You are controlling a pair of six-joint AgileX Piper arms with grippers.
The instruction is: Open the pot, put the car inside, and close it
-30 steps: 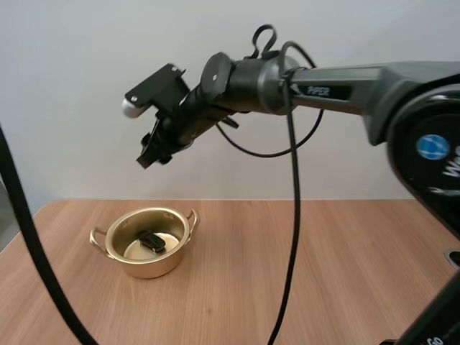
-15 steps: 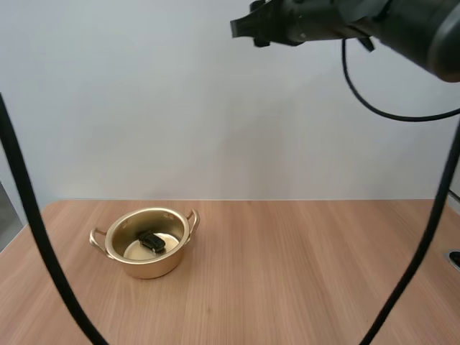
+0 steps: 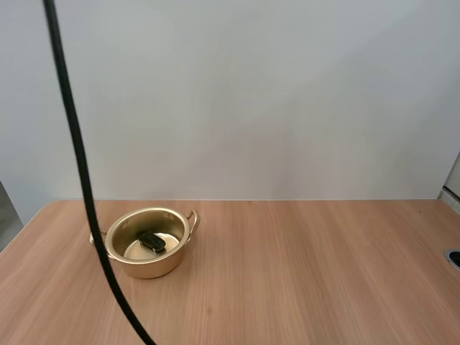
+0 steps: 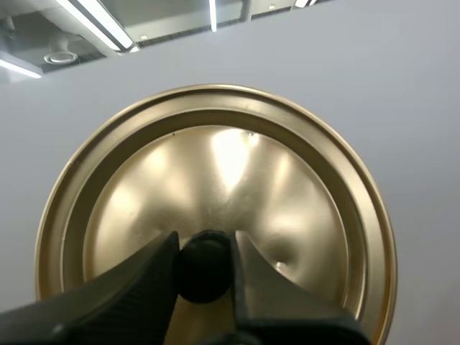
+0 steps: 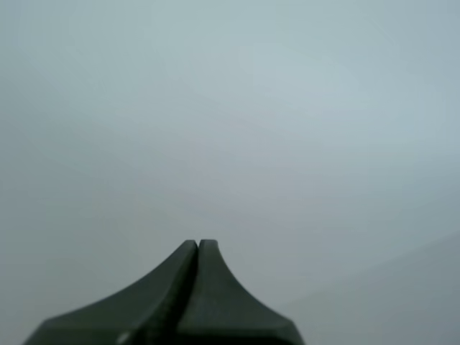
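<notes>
A gold pot (image 3: 118, 257) with two side handles stands uncovered on the left part of the wooden table (image 3: 302, 273). A small black car (image 3: 152, 241) lies on the pot's floor. In the left wrist view my left gripper (image 4: 205, 262) is shut on the black knob (image 4: 204, 264) of the gold lid (image 4: 237, 172), which is held up off the table against the pale wall. In the right wrist view my right gripper (image 5: 198, 246) is shut on nothing, its fingers pressed together in front of a plain grey surface.
The table's far edge meets a plain wall. A small dark fitting (image 3: 454, 257) sits at the table's right edge.
My right arm has swung up from above the pot and gone out of the high view, and its fingers have come together. The pot and the car have not moved.
</notes>
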